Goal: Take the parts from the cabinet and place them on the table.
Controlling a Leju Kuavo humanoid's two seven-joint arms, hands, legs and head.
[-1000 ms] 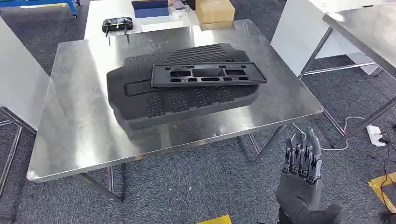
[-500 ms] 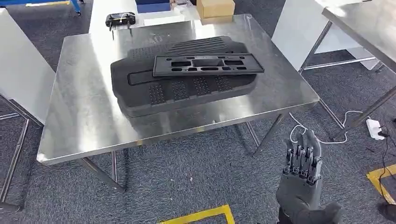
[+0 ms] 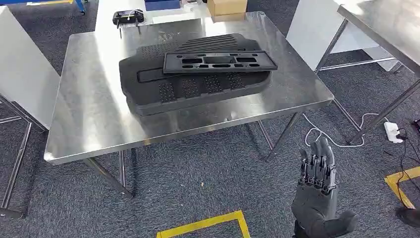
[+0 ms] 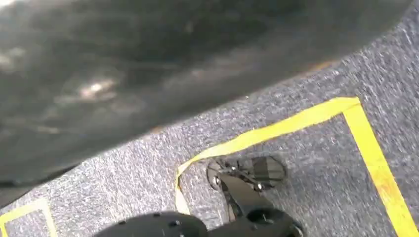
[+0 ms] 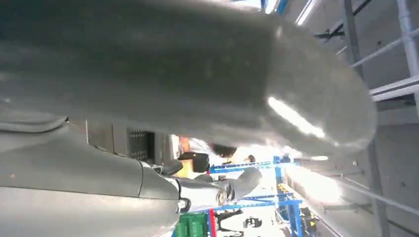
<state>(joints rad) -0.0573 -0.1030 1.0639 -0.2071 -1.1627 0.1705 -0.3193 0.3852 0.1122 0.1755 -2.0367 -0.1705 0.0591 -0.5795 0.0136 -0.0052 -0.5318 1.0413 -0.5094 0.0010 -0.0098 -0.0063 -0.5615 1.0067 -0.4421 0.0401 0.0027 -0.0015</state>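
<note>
Already two black parts lie stacked on one table; right hand empty, fingers straight.

Right robot hand close across frame; blue racking beyond, blurred.

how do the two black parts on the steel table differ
The large ribbed panel lies directly on the steel table; the flat slotted frame lies on top of it. The panel is much bigger and bulkier, the frame thin and narrow. The frame has open cut-outs, the panel textured patches. Both are black.
</note>
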